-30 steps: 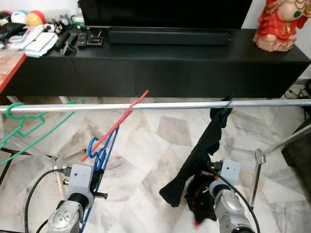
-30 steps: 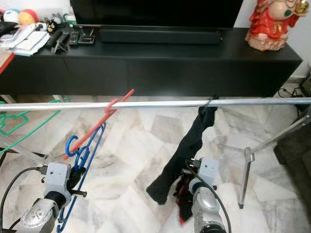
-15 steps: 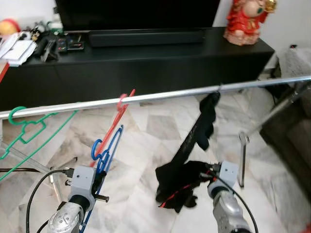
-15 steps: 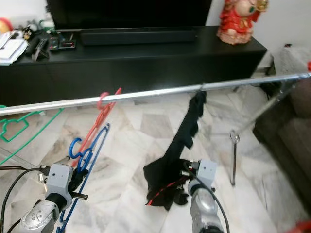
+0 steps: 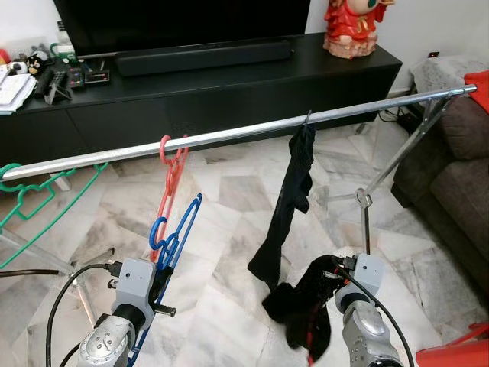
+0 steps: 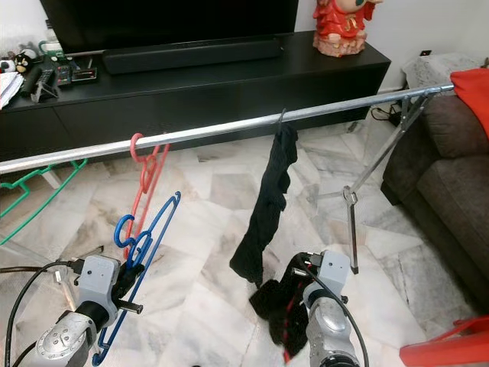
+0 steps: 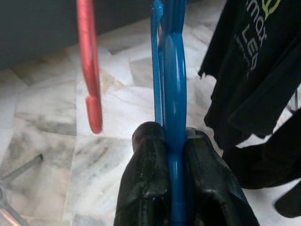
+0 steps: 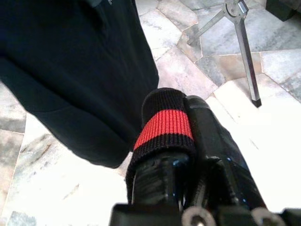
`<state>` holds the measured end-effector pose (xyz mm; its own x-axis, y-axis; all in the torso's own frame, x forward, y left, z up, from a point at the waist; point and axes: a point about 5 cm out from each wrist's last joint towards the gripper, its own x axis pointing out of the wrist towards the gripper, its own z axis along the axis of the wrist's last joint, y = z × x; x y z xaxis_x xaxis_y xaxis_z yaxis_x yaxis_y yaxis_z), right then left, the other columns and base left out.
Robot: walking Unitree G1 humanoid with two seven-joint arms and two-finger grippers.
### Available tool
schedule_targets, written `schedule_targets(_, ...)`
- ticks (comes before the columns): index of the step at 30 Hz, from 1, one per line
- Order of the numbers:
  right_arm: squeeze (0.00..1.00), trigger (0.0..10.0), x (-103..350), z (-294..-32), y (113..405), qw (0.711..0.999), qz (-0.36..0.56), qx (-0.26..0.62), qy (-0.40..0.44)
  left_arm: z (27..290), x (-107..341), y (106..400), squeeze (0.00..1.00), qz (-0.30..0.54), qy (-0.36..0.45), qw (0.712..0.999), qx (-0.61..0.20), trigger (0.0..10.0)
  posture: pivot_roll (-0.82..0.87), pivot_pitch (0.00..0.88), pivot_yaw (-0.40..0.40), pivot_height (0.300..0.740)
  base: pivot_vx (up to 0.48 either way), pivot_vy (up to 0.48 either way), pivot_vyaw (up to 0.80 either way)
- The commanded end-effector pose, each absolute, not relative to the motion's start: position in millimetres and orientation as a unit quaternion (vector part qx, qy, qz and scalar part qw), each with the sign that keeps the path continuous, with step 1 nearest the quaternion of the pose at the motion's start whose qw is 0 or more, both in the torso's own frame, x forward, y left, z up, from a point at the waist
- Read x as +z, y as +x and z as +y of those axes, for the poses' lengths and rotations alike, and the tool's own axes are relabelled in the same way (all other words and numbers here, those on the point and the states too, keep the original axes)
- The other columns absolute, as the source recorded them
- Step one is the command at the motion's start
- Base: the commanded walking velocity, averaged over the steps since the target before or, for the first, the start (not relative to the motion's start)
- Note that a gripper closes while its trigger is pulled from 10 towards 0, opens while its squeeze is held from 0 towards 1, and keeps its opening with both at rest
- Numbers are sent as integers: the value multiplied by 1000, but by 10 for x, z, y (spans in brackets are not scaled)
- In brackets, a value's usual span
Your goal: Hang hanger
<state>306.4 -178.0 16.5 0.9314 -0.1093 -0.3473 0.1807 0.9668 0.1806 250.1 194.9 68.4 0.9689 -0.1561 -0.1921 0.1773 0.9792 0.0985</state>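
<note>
Marble floor beneath a long silver metal rail (image 5: 229,136), where a red plastic hanger (image 5: 172,164) hangs. Left gripper (image 7: 175,155), low and below the rail, clamps a blue plastic hanger (image 5: 177,229). Right gripper (image 8: 181,136) is pinched on a black garment with a red band (image 5: 306,310).

Both silver arms are held low in front of the body. The left gripper (image 7: 175,186) is closed on the blue hanger (image 5: 174,234). The right gripper (image 8: 181,141) is clamped on black cloth (image 5: 306,302).
</note>
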Motion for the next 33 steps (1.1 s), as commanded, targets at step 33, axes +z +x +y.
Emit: schedule_targets(33, 0, 10000, 223, -1799, 3110, 978, 158, -79, 108, 1995, 719, 2492, 0, 86, 50, 992, -75, 10000, 74, 187, -37, 740, -271, 0, 0)
